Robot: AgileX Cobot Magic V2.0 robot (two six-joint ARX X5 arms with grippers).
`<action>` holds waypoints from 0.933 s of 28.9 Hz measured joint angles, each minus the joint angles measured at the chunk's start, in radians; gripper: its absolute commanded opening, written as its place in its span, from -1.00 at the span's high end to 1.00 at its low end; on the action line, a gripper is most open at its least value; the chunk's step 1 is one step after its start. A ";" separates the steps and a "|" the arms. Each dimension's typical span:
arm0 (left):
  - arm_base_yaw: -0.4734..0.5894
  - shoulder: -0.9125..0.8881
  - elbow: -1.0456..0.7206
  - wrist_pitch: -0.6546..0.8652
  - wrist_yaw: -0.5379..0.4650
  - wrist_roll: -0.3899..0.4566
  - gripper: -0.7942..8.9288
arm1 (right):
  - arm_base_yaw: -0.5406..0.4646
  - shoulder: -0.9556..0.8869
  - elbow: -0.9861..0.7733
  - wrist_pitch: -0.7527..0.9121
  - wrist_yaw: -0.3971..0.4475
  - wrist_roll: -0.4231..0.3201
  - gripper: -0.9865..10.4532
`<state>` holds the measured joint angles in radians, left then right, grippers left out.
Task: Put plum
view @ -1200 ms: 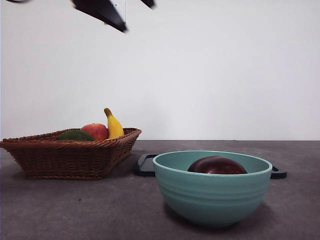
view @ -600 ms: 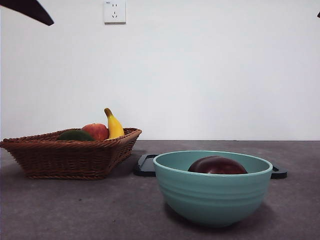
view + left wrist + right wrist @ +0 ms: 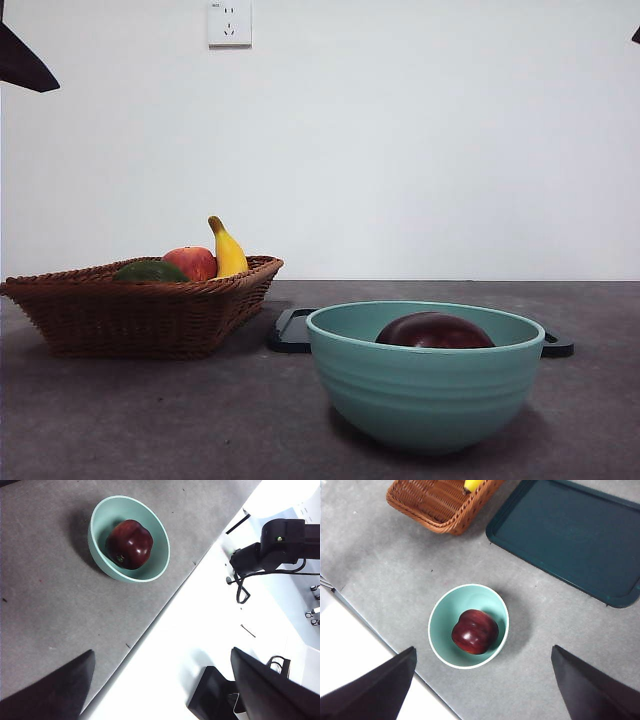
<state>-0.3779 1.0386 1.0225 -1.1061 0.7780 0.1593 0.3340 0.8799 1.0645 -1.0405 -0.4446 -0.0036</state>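
The plum point(image 3: 435, 330), glossy dark maroon, lies inside a teal bowl point(image 3: 425, 392) at the front of the table. Both wrist cameras look down on it from high up: the plum point(image 3: 130, 544) in the bowl point(image 3: 161, 550) in the left wrist view, and the plum point(image 3: 475, 631) in the bowl point(image 3: 442, 622) in the right wrist view. My left gripper point(image 3: 162, 651) is open and empty, far from the bowl, near the table's edge. High up to the right of the bowl, my right gripper point(image 3: 483, 648) hangs open and empty. Only black arm tips point(image 3: 20, 62) show at the front view's top corners.
A wicker basket point(image 3: 140, 315) at the left holds a red apple point(image 3: 190, 262), a banana point(image 3: 228, 250) and a dark green fruit point(image 3: 150, 271). A dark flat tray point(image 3: 290, 330) lies behind the bowl, also seen as the tray point(image 3: 570, 535) beside the basket point(image 3: 440, 502).
The black arm parts near the top middle have drawn away to the top left corner. The plum, the bowl and the basket have not moved.
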 measured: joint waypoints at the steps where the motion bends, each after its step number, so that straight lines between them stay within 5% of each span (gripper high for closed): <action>1: 0.000 0.000 0.000 0.000 0.000 0.000 -0.05 | 0.000 0.004 0.000 0.000 0.000 0.000 0.07; 16: 0.000 0.000 0.000 0.001 0.000 0.000 -0.05 | 0.037 0.137 -0.027 -0.008 0.000 0.000 0.08; 27: 0.000 0.000 0.000 0.001 0.000 0.000 -0.05 | 0.071 0.210 -0.253 0.305 0.000 0.025 0.26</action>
<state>-0.3775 1.0386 1.0225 -1.1049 0.7780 0.1596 0.4049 1.0897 0.8120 -0.7353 -0.4442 0.0216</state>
